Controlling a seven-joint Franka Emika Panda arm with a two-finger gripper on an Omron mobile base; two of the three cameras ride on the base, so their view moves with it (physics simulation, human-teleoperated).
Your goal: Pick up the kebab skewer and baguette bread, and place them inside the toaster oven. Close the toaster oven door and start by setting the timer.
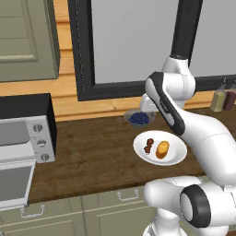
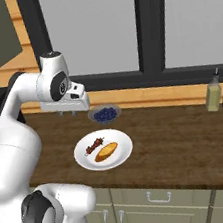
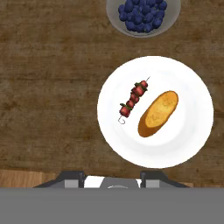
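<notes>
A white plate (image 3: 188, 131) on the wooden counter carries the kebab skewer (image 3: 133, 101) on its left and the baguette bread (image 3: 158, 113) beside it on the right. My gripper (image 3: 111, 179) hovers high over the counter near the plate, open, with nothing between its fingers. From the right base view the gripper (image 2: 67, 113) hangs up and to the left of the plate (image 2: 120, 155). Far left on the counter stands the toaster oven (image 1: 41, 138), and the toaster oven door (image 1: 14, 184) is dropped down open.
A glass bowl of blueberries (image 3: 142, 15) sits just behind the plate, against the wall. Two bottles (image 2: 213, 95) stand at the back right. A window runs above the counter, and the counter's front edge lies close before the plate.
</notes>
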